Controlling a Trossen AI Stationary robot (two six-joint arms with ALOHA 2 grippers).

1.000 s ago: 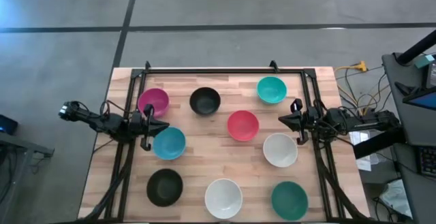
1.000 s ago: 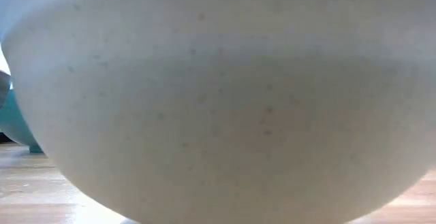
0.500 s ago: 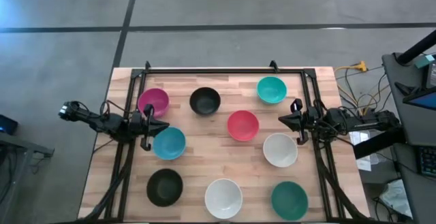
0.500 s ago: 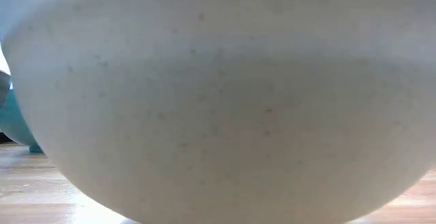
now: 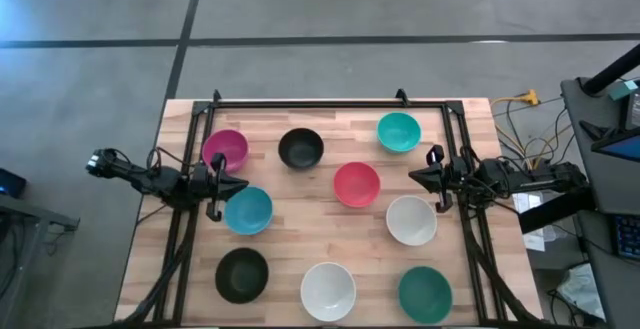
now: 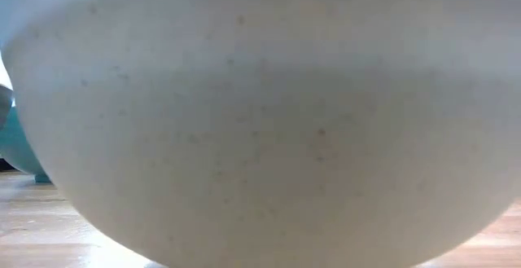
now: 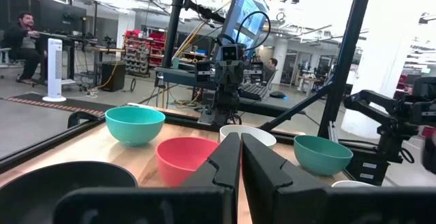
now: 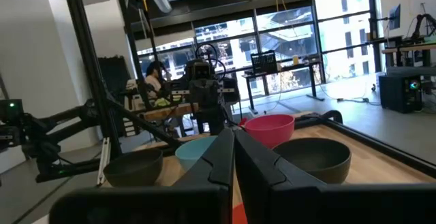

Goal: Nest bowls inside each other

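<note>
1. high view: nine round bowls sit apart on the wooden desk (image 5: pixel 330 231), all upright with mouths facing up, none nested. being round, they show no long axis. far row: magenta bowl (image 5: pixel 225 149), black bowl (image 5: pixel 300 148), teal bowl (image 5: pixel 398 132). middle: light blue bowl (image 5: pixel 248 210), red bowl (image 5: pixel 356 184), white bowl (image 5: pixel 411 220). near row: second black bowl (image 5: pixel 242 275), second white bowl (image 5: pixel 328 291), dark green bowl (image 5: pixel 425 294).
2. high view: the left tool (image 5: pixel 237 187) hangs at the desk's left edge, tip between the magenta and light blue bowls, fingers pressed together, holding nothing. the right tool (image 5: pixel 416 174) waits at the right edge, near the teal and white bowls, likewise closed and empty.
3. low view: the pale outer wall of a white bowl fills almost the whole picture; a sliver of a teal-coloured bowl shows at the left edge.
4. left wrist view: the closed fingers point across the desk at the red bowl, with the teal bowl, a white rim and the dark green bowl around it.
5. right wrist view: the closed fingers point toward the light blue and magenta bowls, with a black bowl on either side.
</note>
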